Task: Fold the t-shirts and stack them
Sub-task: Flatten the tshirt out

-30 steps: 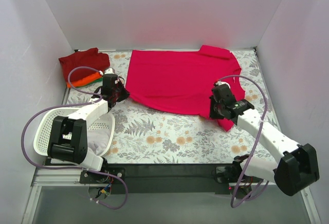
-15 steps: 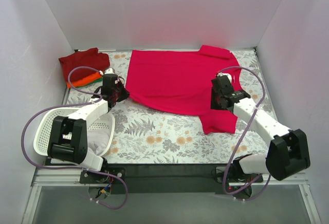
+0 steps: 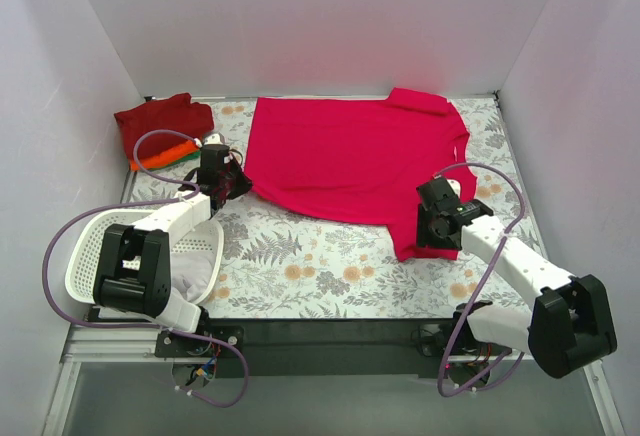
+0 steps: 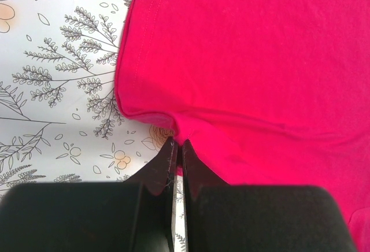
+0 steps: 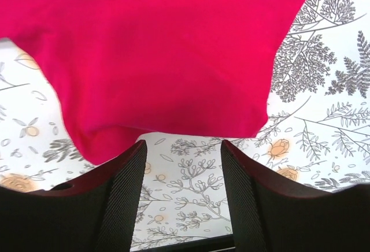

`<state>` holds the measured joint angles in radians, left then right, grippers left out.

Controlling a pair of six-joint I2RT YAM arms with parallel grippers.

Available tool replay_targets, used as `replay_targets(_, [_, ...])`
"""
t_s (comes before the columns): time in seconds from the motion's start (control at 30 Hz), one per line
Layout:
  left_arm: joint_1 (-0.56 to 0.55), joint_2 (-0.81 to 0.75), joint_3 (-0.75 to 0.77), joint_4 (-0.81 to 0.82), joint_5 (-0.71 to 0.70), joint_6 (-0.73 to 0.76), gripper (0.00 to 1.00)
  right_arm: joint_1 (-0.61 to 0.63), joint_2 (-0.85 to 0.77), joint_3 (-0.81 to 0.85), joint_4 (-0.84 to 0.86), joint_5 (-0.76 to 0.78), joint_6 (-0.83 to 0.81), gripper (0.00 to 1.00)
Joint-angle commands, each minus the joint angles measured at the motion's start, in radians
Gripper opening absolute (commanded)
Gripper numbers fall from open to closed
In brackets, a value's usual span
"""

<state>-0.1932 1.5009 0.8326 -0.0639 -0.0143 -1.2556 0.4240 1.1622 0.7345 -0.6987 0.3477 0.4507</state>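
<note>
1. A bright pinkish-red t-shirt (image 3: 350,161) lies spread flat over the far half of a floral-printed table (image 3: 300,271). Seen from above, its long axis runs left to right.
2. The left gripper (image 3: 230,184) sits at the shirt's near-left corner. Its wrist view shows the fingers pressed together with a pinch of red hem caught between the tips.
3. The right gripper (image 3: 428,228) hangs over the shirt's near-right corner, where a flap of cloth juts toward the arms. Its fingers stand apart with nothing between them. The flap's edge lies just beyond the fingertips, with printed table below.
4. Each arm is therefore nearest its own end of the shirt's near edge. The right one probably needs to reach forward and down to catch its corner.
5. A strip of printed surface shows between the shirt and the arm bases.
6. A folded pile (image 3: 165,121), dark red over orange, sits at the far-left corner. A white lattice basket (image 3: 85,251) rests beside the left arm, and white walls (image 3: 300,26) enclose three sides.
</note>
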Motion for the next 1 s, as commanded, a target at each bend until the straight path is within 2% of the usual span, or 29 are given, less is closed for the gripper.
replay_targets(0.0, [0.005,-0.013,0.007,-0.004,-0.003,0.013,0.0,-0.002,0.025,-0.017,-0.033,0.077,0.031,0.51])
replay_targets(0.03, [0.005,-0.013,0.008,-0.002,-0.004,0.013,0.0,-0.01,0.03,-0.018,-0.036,0.101,0.029,0.55])
replay_targets(0.23, [0.003,-0.002,0.011,-0.002,0.0,0.013,0.0,-0.037,0.08,-0.021,-0.025,0.086,0.011,0.6])
replay_targets(0.57, [0.003,-0.002,0.011,-0.002,-0.003,0.013,0.0,-0.077,0.177,-0.026,0.067,0.042,-0.03,0.59])
replay_targets(0.7, [0.003,-0.002,0.011,-0.002,-0.003,0.013,0.0,-0.088,0.197,-0.017,0.088,0.024,-0.052,0.49])
replay_targets(0.8, [0.003,-0.004,0.011,-0.004,-0.004,0.015,0.0,-0.093,0.205,-0.009,0.09,0.016,-0.064,0.26])
replay_targets(0.83, [0.003,-0.004,0.01,-0.004,-0.004,0.013,0.0,-0.093,0.199,-0.006,0.087,0.02,-0.066,0.12])
replay_targets(0.9, [0.005,-0.004,0.011,-0.002,-0.003,0.013,0.0,-0.094,0.188,0.008,0.082,0.028,-0.079,0.01])
replay_targets(0.97, [0.003,-0.001,0.01,-0.004,-0.003,0.013,0.0,-0.099,0.185,0.02,0.084,0.03,-0.092,0.01])
